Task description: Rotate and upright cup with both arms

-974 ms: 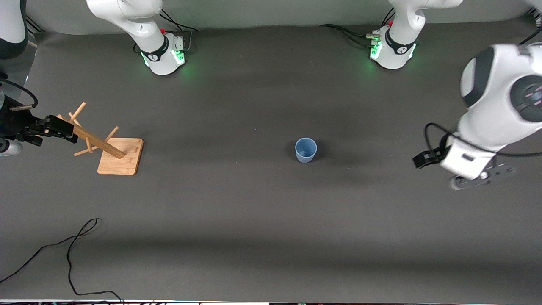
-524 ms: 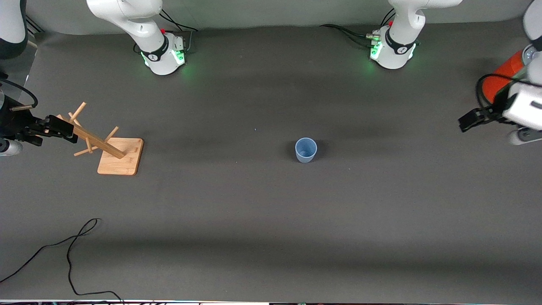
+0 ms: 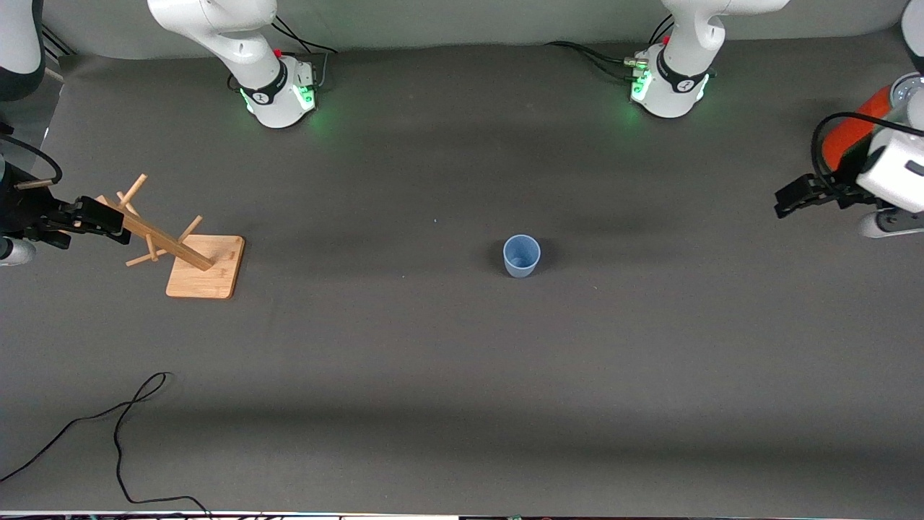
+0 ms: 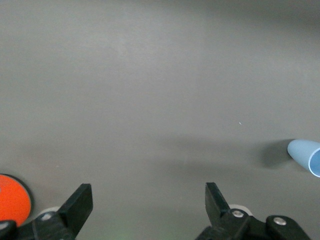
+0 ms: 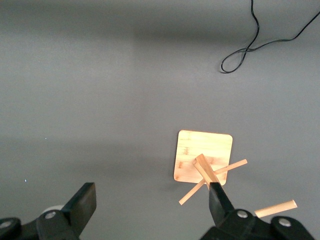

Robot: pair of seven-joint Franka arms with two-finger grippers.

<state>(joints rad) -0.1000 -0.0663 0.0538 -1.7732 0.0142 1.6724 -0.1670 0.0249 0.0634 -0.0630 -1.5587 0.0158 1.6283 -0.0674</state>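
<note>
Upright on its base, mouth opening upward and long axis vertical, the cup [image 3: 521, 256] is seen mid-worktop [image 3: 447, 375], touched by neither hand. Farther off, at the left arm's end, the left hand [image 3: 783, 203] is held spread and empty over bare worktop beside an orange-red can [image 3: 852, 133]. The right hand [image 3: 115, 225], likewise spread, is held over the wooden peg rack [image 3: 189, 258].

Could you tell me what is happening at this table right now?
Nothing is being handled at the moment. The cup stands upright, mouth up, alone mid-table. The left pincer hangs open near the left arm's end of the table, beside an orange can. The right pincer is open over a wooden rack at the right arm's end. Neither touches the cup.
</note>
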